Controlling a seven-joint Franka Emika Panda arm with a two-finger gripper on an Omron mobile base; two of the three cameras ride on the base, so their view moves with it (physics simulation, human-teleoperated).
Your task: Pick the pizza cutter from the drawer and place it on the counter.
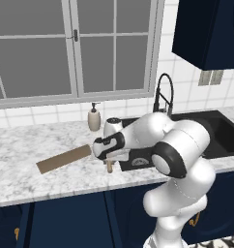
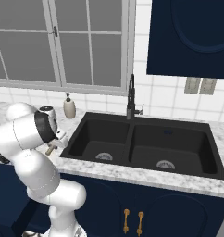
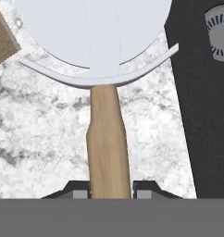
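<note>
My hand [image 3: 109, 192] is plain to see in the left base view, and in the right base view my arm blocks only part of it. The hand view shows the two dark fingertips [image 3: 78, 190], pressed against either side of the cutter [image 3: 102, 92], so my hand is clamped on its handle. The top of the wheel is cut off by that view's upper edge, and whether the cutter touches the table I cannot tell.

Largest in the room is the window [image 1: 73, 48], grey panes in pale frames, above white wall tiles. Below it runs the table [image 1: 22, 169], a long slab of white-and-grey speckled marble over navy cabinets [image 1: 65, 220]. A black double sink [image 2: 146, 146] is set in it, with a dark arched tap [image 2: 131, 97] behind.

Left of my hand lies a flat brown board [image 1: 65, 159], a thin rectangle, its corner cut off at the upper left of the hand view. A small beige soap bottle [image 1: 94, 117] stands by the wall.

The cutter sits over the marble between the board and the sink: a round, smooth, pale wheel with a curved guard and a short light wooden handle, whose end peeks out below my hand in the left base view.
</note>
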